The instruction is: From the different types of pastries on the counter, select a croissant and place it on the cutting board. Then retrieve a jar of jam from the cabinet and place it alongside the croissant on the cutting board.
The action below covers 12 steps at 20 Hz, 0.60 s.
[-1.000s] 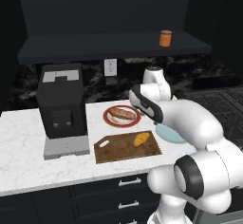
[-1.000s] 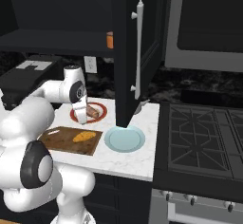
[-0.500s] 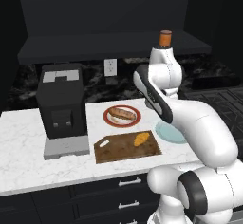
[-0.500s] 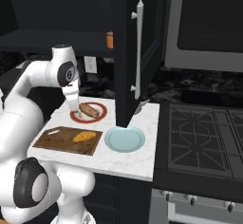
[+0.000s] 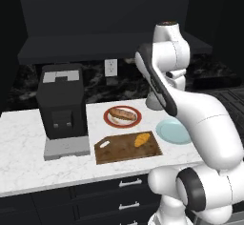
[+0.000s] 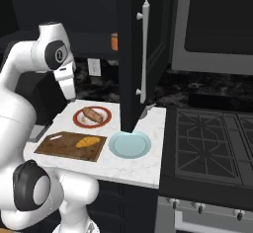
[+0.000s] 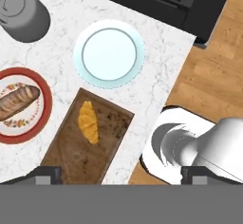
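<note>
**Croissant on the board, jar up on the shelf**

The croissant (image 7: pixel 88 122) lies on the cutting board (image 7: pixel 71 156), beside the pale blue plate (image 7: pixel 109 53). The gripper (image 7: pixel 121 175) hangs high above the counter (image 5: pixel 28 162), jaws spread and empty. The jar of jam (image 6: pixel 114 41) sits in the cabinet (image 6: pixel 133 54).

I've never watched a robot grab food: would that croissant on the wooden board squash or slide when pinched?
The croissant looks small and lumpy, so it is probably light and easily crushed. Lying loose on the flat cutting board, it would likely slide if nudged, not roll.
</note>
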Available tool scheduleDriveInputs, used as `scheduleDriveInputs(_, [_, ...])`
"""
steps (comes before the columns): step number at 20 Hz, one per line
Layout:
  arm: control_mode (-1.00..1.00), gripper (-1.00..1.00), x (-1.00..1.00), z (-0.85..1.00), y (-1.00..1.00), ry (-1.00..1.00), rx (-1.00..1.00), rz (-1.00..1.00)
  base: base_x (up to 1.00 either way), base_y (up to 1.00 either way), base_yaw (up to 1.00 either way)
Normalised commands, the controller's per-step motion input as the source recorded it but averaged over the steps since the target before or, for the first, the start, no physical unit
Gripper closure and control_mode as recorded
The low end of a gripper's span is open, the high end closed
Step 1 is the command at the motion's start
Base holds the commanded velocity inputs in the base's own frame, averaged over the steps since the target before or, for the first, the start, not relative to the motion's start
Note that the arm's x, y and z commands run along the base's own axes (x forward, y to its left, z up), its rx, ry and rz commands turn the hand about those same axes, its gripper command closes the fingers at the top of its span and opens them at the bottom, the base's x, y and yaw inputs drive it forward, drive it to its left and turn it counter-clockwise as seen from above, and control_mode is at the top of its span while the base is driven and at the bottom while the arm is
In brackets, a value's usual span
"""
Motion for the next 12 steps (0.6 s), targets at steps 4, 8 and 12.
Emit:
scheduleDriveInputs(4, [-1.0, -1.0, -0.38, 0.99, -0.05, -0.04, -0.03, 0.0, 0.0, 0.0, 0.0])
scheduleDriveInputs(8, [-1.0, -1.0, -0.27, 0.95, -0.04, -0.03, -0.01, 0.0, 0.0, 0.0, 0.0])
scheduleDriveInputs(12, [-1.0, -1.0, 0.0, 0.41, -0.11, -0.12, -0.11, 0.0, 0.0, 0.0, 0.0])
